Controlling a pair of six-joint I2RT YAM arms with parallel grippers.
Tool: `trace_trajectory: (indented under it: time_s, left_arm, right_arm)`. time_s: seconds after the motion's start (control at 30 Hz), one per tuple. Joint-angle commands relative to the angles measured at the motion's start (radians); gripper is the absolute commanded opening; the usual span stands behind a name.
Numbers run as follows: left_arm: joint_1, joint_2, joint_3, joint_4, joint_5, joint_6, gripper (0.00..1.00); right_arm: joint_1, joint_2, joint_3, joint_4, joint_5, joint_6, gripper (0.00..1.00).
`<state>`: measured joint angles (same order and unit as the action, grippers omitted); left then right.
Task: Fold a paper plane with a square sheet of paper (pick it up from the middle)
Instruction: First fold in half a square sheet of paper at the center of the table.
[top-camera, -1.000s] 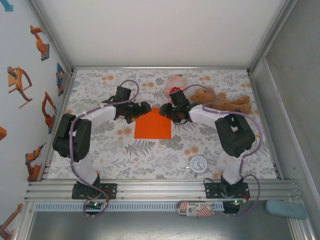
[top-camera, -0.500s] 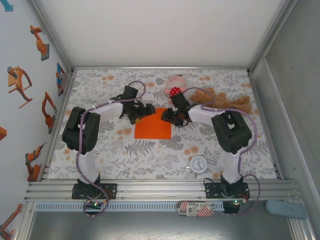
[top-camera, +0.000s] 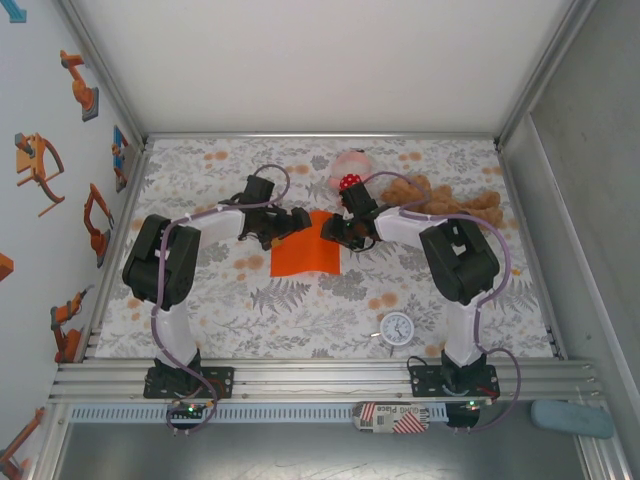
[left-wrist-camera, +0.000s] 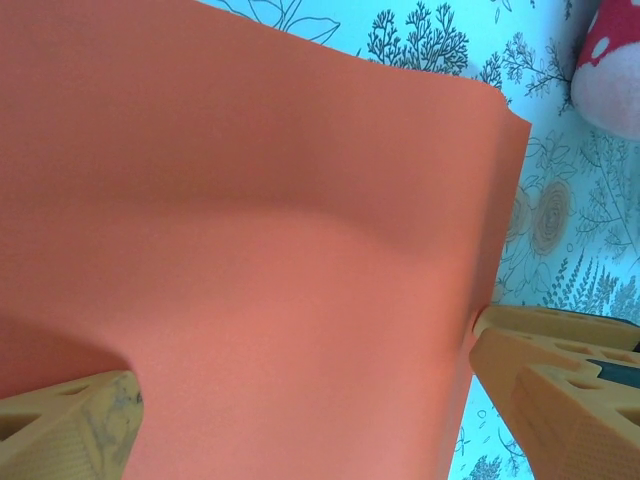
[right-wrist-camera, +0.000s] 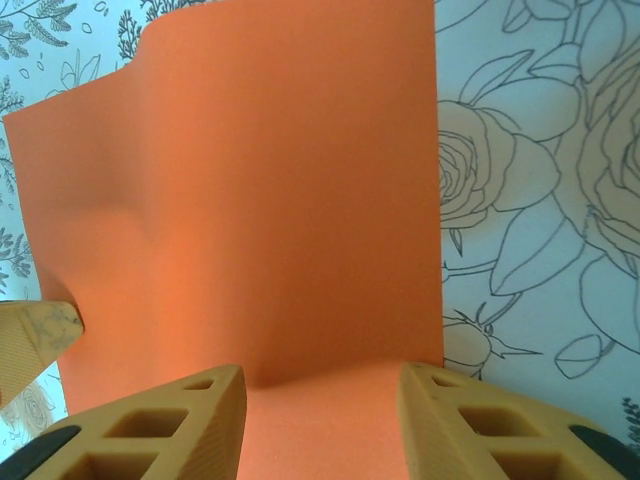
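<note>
From above, a square sheet of thin bright orange paper (top-camera: 305, 255) lies on the flower-printed tablecloth (top-camera: 300, 320) at mid-table, its far edge lifted and rumpled between the two arms. The left gripper (top-camera: 292, 221) meets the sheet at its far left corner and the right gripper (top-camera: 335, 232) at its far right corner, both low over the paper. Just behind the right gripper sits a pink plush toy with a red-and-white spotted patch (top-camera: 348, 172). A brown furry teddy bear (top-camera: 445, 203) lies to its right, and a small round white clock (top-camera: 397, 328) lies near the front, well apart from the sheet.

In the left wrist view, the sheet (left-wrist-camera: 250, 220) has a soft ridge bulging across it. The left gripper (left-wrist-camera: 300, 370) stands with its jaws spread wide — one tan ribbed finger (left-wrist-camera: 70, 430) over the paper at lower left, the other touching the sheet's right edge, nothing clamped. The spotted plush toy (left-wrist-camera: 612, 60) sits in the upper right corner.

In the right wrist view, the sheet (right-wrist-camera: 290, 180) curves upward ahead of the fingers. The right gripper (right-wrist-camera: 322, 410) is over the sheet by its right edge, jaws partway apart, a band of paper lying between the two tan fingers (right-wrist-camera: 160, 425) — open, not pinching. A tan fingertip (right-wrist-camera: 35, 335) of the left gripper touches the sheet's left edge.
</note>
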<state>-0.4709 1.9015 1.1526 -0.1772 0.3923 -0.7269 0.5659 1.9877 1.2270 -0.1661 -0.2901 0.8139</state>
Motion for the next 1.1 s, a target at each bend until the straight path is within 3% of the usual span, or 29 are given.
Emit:
trace_trajectory:
  time_s: [0.0,0.43,1.07]
  left_arm:
    - [0.008,0.011,-0.044,0.012,0.002,-0.016,0.96]
    - [0.014,-0.011,-0.064,-0.004,-0.013,-0.005,0.94]
    - [0.009,-0.032,-0.050,-0.043,-0.009,0.012,0.83]
  right_arm:
    - [-0.001,0.052,-0.002,-0.010,-0.028,0.004,0.43]
    - [0.003,0.126,0.000,0.155,-0.161,0.100,0.33]
    - [0.032,0.155,0.019,0.177,-0.214,0.111,0.27]
